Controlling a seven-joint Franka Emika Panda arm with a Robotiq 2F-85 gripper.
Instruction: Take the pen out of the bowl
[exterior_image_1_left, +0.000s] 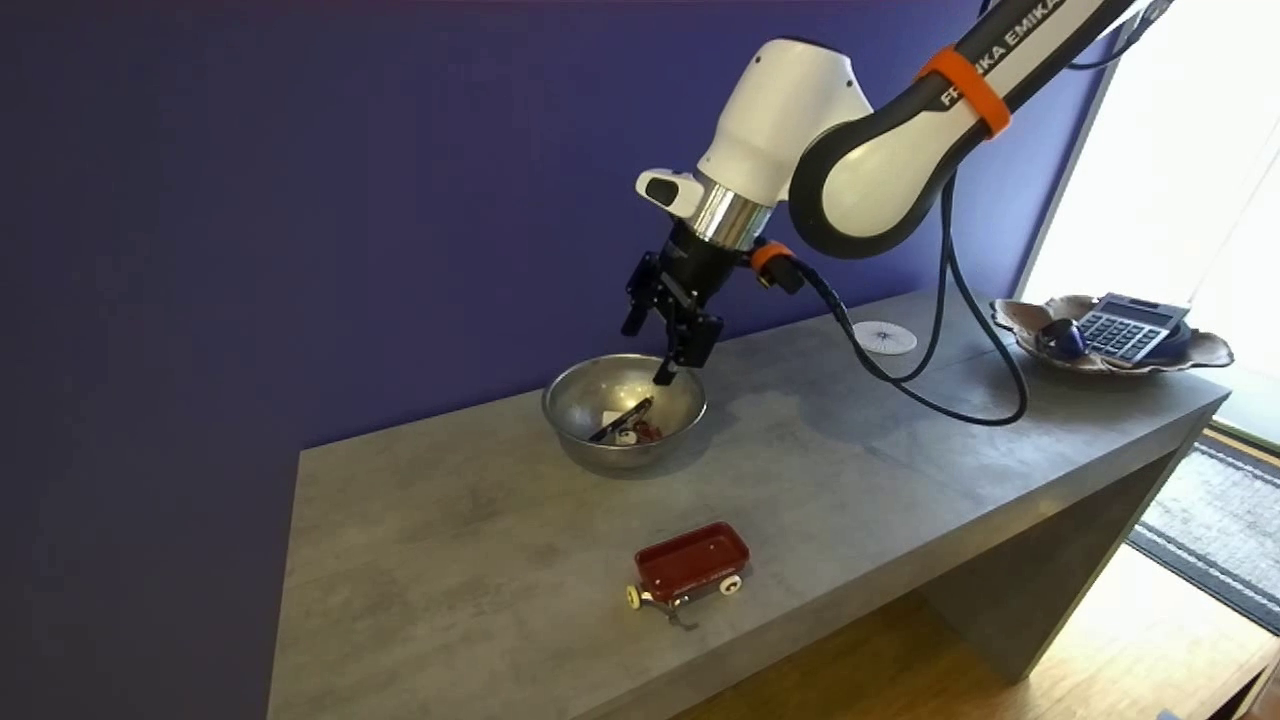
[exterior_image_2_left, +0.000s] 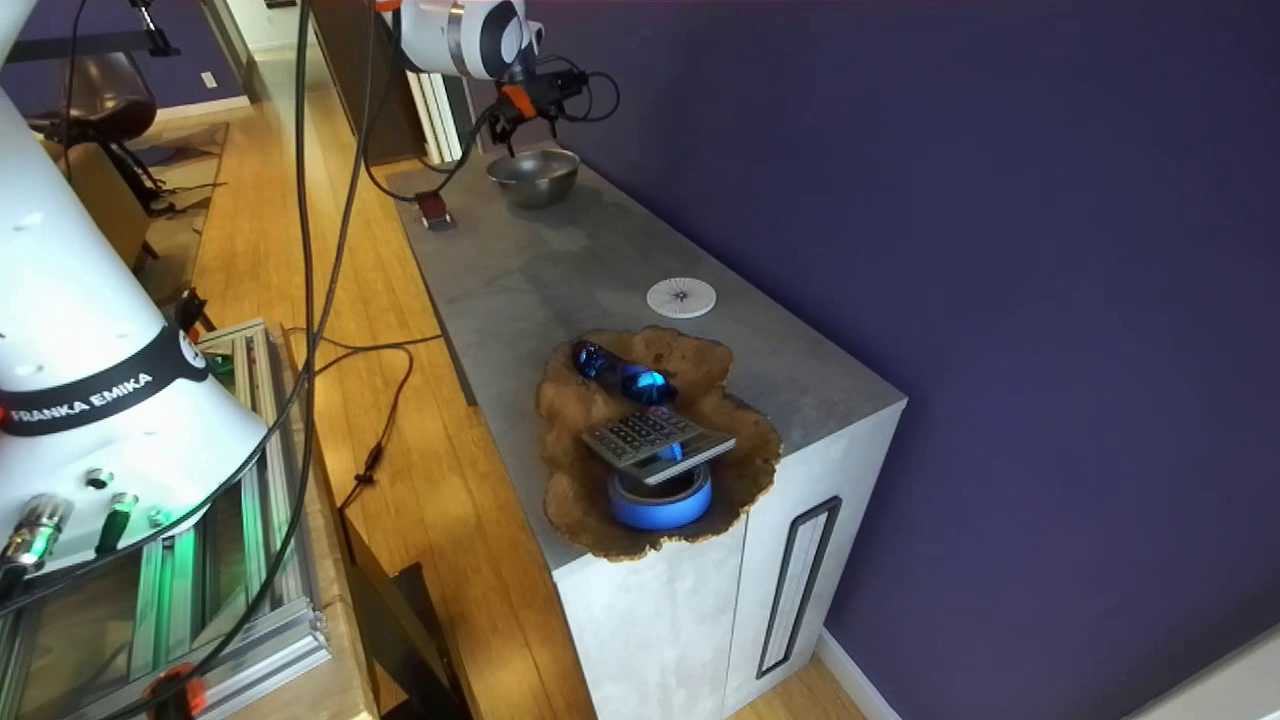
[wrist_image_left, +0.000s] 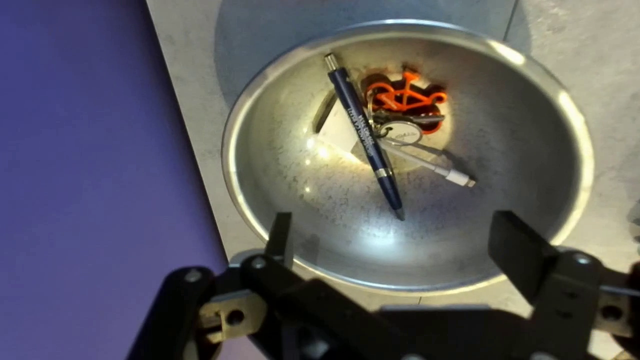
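The bowl is a round shiny silver metal bowl on the grey table, near the purple wall; it shows in both exterior views (exterior_image_1_left: 610, 457) (exterior_image_2_left: 538, 182) and in the wrist view (wrist_image_left: 280, 175). The pen (wrist_image_left: 364, 132) is dark blue with silver parts and lies slanted inside the bowl, across other small things. It also shows in an exterior view (exterior_image_1_left: 622, 420). The bowl's wall hides it in an exterior view. My gripper (wrist_image_left: 392, 220) is open and empty above the bowl, its fingers wide apart and tilted. It shows in both exterior views (exterior_image_1_left: 648, 350) (exterior_image_2_left: 532, 142).
In the bowl lie keys with an orange bicycle tag (wrist_image_left: 405, 95), a white cable (wrist_image_left: 425, 162) and a white block (wrist_image_left: 337, 127). A red toy wagon (exterior_image_1_left: 692, 562) stands near the front edge. A white disc (exterior_image_2_left: 681, 298) and a brown dish (exterior_image_2_left: 745, 425) lie farther along the table.
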